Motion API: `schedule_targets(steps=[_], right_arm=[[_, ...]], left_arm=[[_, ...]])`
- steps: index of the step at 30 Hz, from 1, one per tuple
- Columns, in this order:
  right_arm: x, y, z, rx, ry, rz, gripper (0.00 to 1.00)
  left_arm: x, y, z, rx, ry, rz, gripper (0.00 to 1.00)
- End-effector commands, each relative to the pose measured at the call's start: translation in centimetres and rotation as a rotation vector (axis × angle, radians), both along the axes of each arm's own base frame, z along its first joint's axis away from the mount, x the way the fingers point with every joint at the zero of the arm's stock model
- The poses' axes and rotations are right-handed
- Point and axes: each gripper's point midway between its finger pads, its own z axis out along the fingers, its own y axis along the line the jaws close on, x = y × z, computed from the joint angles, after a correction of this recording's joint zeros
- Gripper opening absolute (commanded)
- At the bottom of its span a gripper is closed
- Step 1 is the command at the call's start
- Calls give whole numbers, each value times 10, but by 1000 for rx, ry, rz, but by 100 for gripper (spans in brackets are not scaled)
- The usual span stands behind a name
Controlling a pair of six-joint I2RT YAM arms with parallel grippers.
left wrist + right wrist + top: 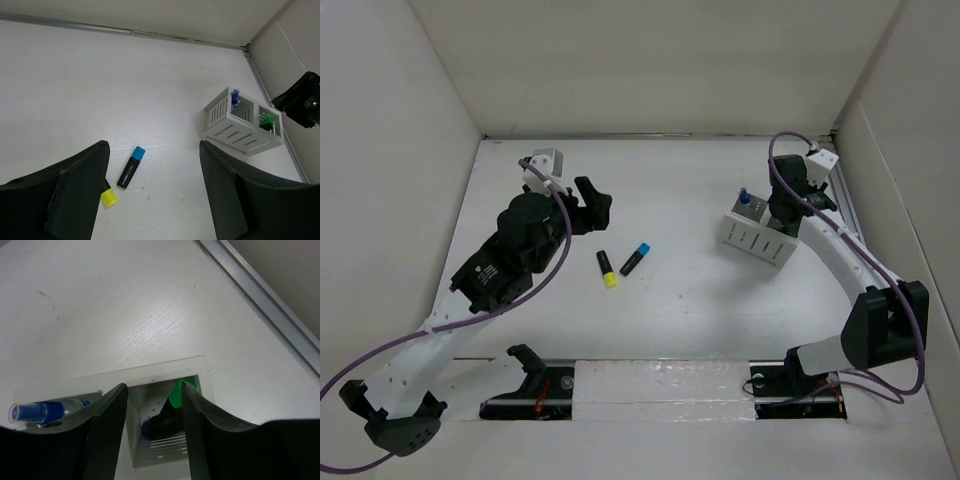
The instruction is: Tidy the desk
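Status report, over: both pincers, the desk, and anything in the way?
Left pincer open above the desk. Right pincer open over the holder. Yellow-capped marker and blue-capped marker loose mid-desk. Nothing blocking them.

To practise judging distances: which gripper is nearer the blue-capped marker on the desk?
Left. The left gripper sits just left of the blue-capped marker; the right gripper is far to its right, over the holder.

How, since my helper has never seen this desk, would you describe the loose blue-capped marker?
On the white desk, look at the open middle, left of the slotted holder. Two short black markers lie there close together. In the top view, pick the blue-capped marker on the right, not the yellow-capped marker beside it.
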Motion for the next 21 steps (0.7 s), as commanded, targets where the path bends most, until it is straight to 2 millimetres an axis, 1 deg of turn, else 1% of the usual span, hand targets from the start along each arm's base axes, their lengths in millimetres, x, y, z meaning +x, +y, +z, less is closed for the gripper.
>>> schedule_targets(steps=[1, 2, 3, 4, 5, 6, 7, 8, 9, 10, 11, 12, 13, 14, 15, 16, 17, 18, 19, 20, 21], right_arm=[[-9, 7, 26, 12, -64, 34, 57], [-9, 7, 26, 12, -62, 34, 57], [-11, 15, 29, 16, -67, 58, 57], [-13, 21, 33, 22, -78, 75, 50], [-14, 30, 46, 36, -123, 105, 40], [-14, 60, 49, 70, -139, 207, 31], [-17, 78, 47, 93, -146, 277, 11], [-15, 100, 54, 131, -198, 344, 2], [-18, 125, 50, 174, -194, 425, 0], [-27, 160, 43, 218, -181, 510, 0], [-31, 179, 38, 242, -166, 553, 0], [-34, 201, 22, 263, -118, 590, 0], [-45, 231, 12, 298, -88, 648, 0], [-49, 247, 5, 310, -58, 681, 0], [-52, 264, -20, 300, 16, 703, 4], [-57, 278, -30, 315, 50, 713, 20], [-64, 302, -31, 319, 68, 761, 32], [-68, 313, -38, 310, 95, 778, 42], [-69, 323, -61, 284, 151, 779, 56], [-75, 334, -70, 265, 183, 799, 62], [-70, 346, -64, 266, 174, 813, 66]], left_arm=[[-4, 13, 8, -27, -8, 49, 69], [-4, 14, 9, -30, -10, 49, 69], [-5, 15, 11, -34, -12, 54, 69], [-7, 20, 12, -32, -10, 68, 69], [-8, 22, 15, -36, -17, 75, 69], [-9, 25, 16, -34, -18, 84, 69], [-9, 29, 17, -35, -24, 101, 69], [-9, 31, 19, -35, -27, 105, 69], [-10, 32, 21, -38, -31, 111, 69], [-9, 32, 20, -33, -28, 114, 69], [-9, 32, 24, -40, -32, 111, 69], [-9, 31, 24, -38, -27, 110, 69], [-9, 30, 23, -35, -23, 106, 69], [-9, 30, 24, -36, -24, 104, 69], [-10, 29, 25, -43, -26, 100, 69], [-10, 29, 25, -45, -25, 99, 69], [-11, 30, 23, -45, -23, 99, 69], [-11, 30, 22, -46, -22, 98, 69], [-13, 31, 25, -59, -31, 98, 69], [-13, 31, 19, -57, -23, 98, 69], [-14, 30, 18, -61, -21, 92, 69]])
